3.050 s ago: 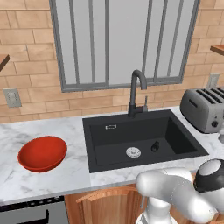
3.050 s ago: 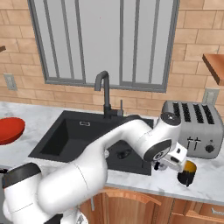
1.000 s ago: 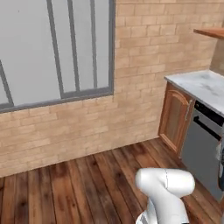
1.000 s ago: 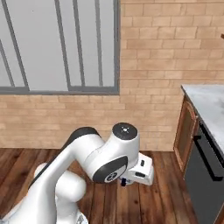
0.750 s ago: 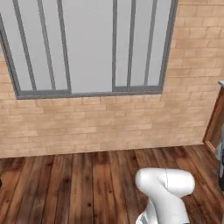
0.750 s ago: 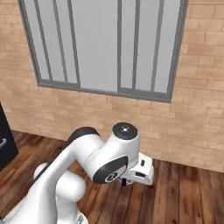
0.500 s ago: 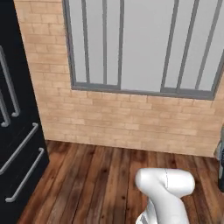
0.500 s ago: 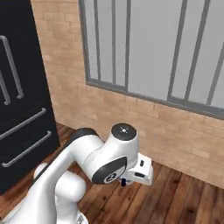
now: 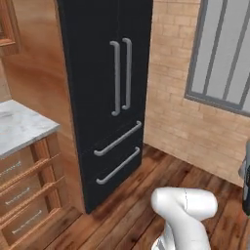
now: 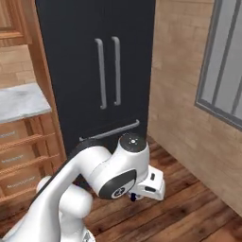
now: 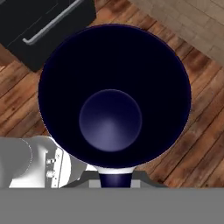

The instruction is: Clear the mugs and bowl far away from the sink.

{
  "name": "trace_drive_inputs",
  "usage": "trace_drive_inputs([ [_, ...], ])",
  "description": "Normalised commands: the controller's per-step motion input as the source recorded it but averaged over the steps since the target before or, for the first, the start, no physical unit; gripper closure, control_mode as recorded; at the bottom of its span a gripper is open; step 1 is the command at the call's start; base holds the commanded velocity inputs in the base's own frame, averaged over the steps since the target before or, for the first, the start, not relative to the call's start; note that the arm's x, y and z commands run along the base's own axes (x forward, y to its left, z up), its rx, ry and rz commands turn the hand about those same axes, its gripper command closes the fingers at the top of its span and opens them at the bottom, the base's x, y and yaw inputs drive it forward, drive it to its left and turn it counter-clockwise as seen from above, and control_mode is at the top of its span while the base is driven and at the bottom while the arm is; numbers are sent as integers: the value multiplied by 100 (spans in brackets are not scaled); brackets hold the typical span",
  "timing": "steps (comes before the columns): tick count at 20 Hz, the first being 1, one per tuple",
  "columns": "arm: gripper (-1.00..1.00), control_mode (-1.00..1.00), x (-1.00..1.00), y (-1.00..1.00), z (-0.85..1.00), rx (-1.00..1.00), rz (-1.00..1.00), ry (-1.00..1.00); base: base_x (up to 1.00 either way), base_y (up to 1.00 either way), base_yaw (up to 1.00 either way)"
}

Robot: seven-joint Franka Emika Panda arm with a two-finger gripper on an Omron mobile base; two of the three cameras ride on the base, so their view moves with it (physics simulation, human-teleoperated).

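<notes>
Item: small mug with dark blue interior and dark rim (image 11: 114, 98), mouth toward the hand camera, centred in the hand view and spanning 9 to 3 o'clock. Dark stub at 6 o'clock, just above the grey band; whether handle or rim edge, cannot tell.

Pincer: gripper (image 10: 134, 196) tucked under the white wrist in the right base view, dark tip barely showing at 6 o'clock of the elbow joint. Nearly closed, judged clamped on the mug; finger contact itself hidden behind the mug body.

Surroundings: tall black double-door refrigerator with silver bar handles (image 9: 105, 97) at 12 o'clock in both base views; marble-topped wooden drawer cabinet (image 9: 22, 163) at 9 o'clock; brick wall with grey-framed window (image 9: 222, 53) at 2 o'clock; dark plank wooden floor (image 11: 19, 85) beneath the mug.

Progress: one mug lifted and in transit, well away from the basin; not yet set down. Second mug and red bowl judged still outstanding.

Change from three seconds earlier: sink, faucet, toaster and red bowl then ahead of the base; now refrigerator and cabinet instead. Whole picture shifted, so base turned and travelled; arm then reaching forward by the toaster, now folded close.
</notes>
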Motion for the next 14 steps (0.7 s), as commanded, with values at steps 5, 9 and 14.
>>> trace_drive_inputs([
  [5, 100, 100, 0, 0, 0, 0, 0, 0, 1, 79, 73],
  [9, 100, 100, 0, 0, 0, 0, 0, 0, 16, 87, 64],
  [14, 100, 100, 0, 0, 0, 0, 0, 0, 71, 89, 47],
])
